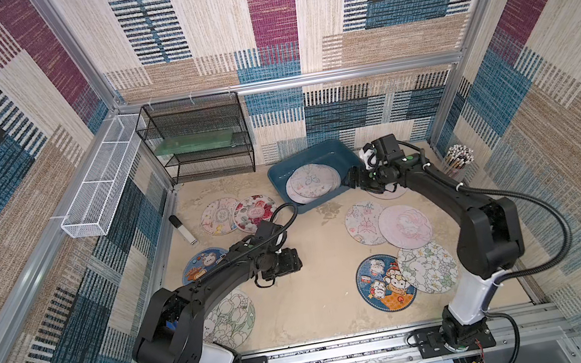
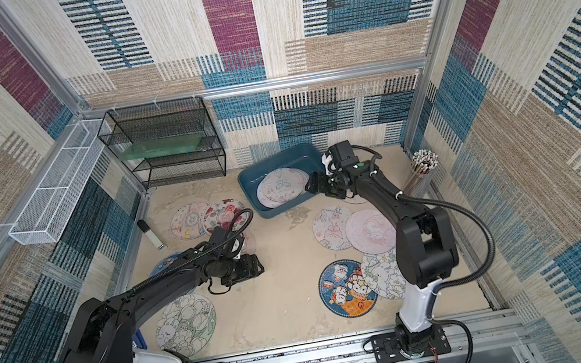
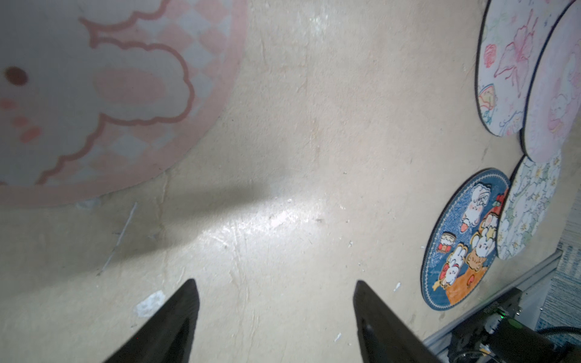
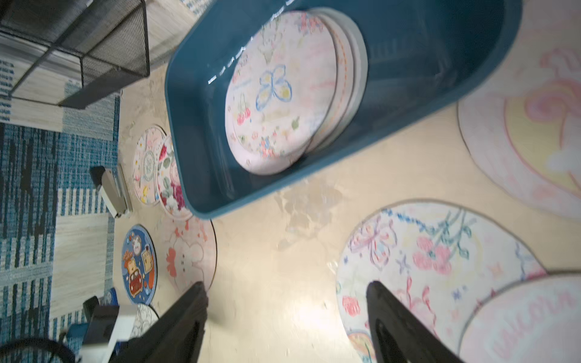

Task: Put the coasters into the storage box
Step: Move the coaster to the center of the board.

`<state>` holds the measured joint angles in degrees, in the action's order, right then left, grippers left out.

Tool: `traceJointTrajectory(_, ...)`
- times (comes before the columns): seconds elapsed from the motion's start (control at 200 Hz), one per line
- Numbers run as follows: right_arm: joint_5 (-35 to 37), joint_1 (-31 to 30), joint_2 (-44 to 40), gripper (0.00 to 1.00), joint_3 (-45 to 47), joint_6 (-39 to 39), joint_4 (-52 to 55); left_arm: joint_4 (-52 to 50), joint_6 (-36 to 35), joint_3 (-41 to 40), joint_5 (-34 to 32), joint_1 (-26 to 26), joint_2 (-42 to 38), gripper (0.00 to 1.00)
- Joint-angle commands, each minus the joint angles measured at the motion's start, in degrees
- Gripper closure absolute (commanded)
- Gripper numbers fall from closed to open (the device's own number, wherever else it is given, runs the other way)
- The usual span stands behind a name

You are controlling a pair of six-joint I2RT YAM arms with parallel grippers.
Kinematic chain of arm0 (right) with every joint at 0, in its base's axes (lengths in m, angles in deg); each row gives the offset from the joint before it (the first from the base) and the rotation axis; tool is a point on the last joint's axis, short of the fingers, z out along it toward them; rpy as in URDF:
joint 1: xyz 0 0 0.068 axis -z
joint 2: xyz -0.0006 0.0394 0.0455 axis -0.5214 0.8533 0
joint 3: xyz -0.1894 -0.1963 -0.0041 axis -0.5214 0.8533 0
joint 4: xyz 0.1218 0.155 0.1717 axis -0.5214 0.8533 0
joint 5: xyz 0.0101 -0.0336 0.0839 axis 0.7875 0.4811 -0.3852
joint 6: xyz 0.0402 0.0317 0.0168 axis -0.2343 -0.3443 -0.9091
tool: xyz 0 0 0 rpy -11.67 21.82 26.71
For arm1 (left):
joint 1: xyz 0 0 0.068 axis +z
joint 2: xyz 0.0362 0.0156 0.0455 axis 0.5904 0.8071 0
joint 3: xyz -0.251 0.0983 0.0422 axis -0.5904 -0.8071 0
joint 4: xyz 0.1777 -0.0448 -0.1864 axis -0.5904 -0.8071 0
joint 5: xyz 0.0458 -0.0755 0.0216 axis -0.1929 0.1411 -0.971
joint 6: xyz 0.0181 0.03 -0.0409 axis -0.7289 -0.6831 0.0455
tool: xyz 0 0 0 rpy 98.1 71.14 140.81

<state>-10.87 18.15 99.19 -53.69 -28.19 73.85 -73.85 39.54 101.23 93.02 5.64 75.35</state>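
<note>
The teal storage box [image 1: 282,176] stands at the back middle with a stack of coasters [image 1: 312,186] inside, a butterfly print [image 4: 276,94] on top. My right gripper [image 1: 352,181] hovers open and empty just off the box's right rim, partly hiding a pink coaster. Loose coasters lie right of centre: butterfly [image 1: 364,223], pink [image 1: 405,227], dark blue [image 1: 384,283], white flower [image 1: 428,267]. Others lie left: two floral [image 1: 219,216], blue [image 1: 198,266], tulip [image 1: 233,319]. My left gripper [image 3: 276,286] is open and empty, low over the table beside a pink bunny coaster [image 3: 94,94].
A black wire rack [image 1: 198,137] stands at the back left, and a white mesh basket [image 1: 99,178] hangs on the left wall. A small stapler-like object [image 1: 183,230] lies by the left edge. A cup of pencils [image 1: 459,160] stands in the back right corner.
</note>
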Motion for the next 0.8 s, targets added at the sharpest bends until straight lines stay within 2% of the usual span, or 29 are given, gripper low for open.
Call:
traceJointTrajectory(0.0, 1.3, 0.0, -7.4, 0.16, 8.6, -1.1, 1.0, 1.0, -1.3, 1.1, 1.7, -0.1, 1.1, 0.23)
traceJointTrajectory(0.17, 2.5, -0.3, -20.1, 0.13, 23.0, -4.8, 3.4, 1.4, -2.2, 3.1, 2.7, -0.3, 3.2, 0.23)
traceJointTrajectory(0.566, 7.1, -3.3, -38.9, 0.0, 40.7, -13.9, 12.0, 2.2, -3.5, 6.2, 4.5, -0.9, 7.1, 0.22)
traceJointTrajectory(0.796, 9.6, -8.0, -46.3, 0.05, 46.7, -22.2, 17.4, 2.5, -3.7, 7.1, 5.0, -1.1, 8.5, 0.2)
